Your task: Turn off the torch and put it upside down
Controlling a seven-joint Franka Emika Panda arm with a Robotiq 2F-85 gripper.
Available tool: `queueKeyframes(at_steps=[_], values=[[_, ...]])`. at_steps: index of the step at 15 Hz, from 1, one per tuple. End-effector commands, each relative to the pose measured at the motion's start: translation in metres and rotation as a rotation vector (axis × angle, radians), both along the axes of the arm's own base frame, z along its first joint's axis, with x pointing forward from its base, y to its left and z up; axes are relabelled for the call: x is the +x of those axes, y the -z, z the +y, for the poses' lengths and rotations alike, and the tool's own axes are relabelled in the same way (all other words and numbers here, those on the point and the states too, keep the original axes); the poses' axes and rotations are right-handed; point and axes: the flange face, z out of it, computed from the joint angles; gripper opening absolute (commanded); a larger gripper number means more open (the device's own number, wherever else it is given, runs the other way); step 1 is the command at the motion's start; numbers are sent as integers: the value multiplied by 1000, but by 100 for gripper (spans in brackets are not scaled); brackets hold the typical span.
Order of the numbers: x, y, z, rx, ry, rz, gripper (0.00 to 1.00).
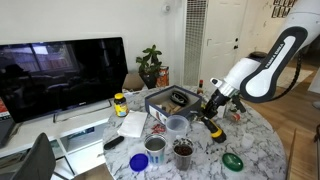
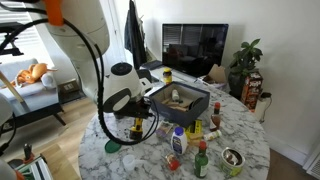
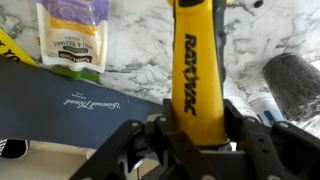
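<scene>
The torch (image 3: pixel 196 70) is a yellow flashlight with black lettering and black trim. In the wrist view its body runs up the middle of the frame over the marble tabletop. My gripper (image 3: pixel 196 122) is shut on the yellow body, with one finger on each side. In both exterior views the torch (image 1: pixel 215 128) (image 2: pixel 136 130) hangs below the gripper (image 1: pixel 211 113) (image 2: pixel 134 119), close above the round marble table. Its head is hidden in the wrist view. I cannot tell whether its light is on.
A dark tray (image 1: pixel 158 97) (image 2: pixel 196 108) with items stands mid-table. Cups (image 1: pixel 177 125), a yellow-labelled jar (image 1: pixel 120 103), a green lid (image 1: pixel 233 160) and a red-capped bottle (image 2: pixel 201 160) stand around. The side of the tray (image 3: pixel 70 100) and a packet (image 3: pixel 72 35) lie beside the torch.
</scene>
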Motion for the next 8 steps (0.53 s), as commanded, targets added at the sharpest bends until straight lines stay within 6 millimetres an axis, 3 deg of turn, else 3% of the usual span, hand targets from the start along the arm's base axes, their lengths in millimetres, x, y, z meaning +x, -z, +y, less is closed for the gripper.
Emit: queueKeyframes(at_steps=[1,2,5,6,8], values=[[-2,-1,-5,5,12,-1,25],[-2,-2,-9,7,20,-1,50],[-2,0,-6,7,18,1,50],[-2,0,-6,7,16,1,25],[-1,-4,-3,28,-3,-39,25]])
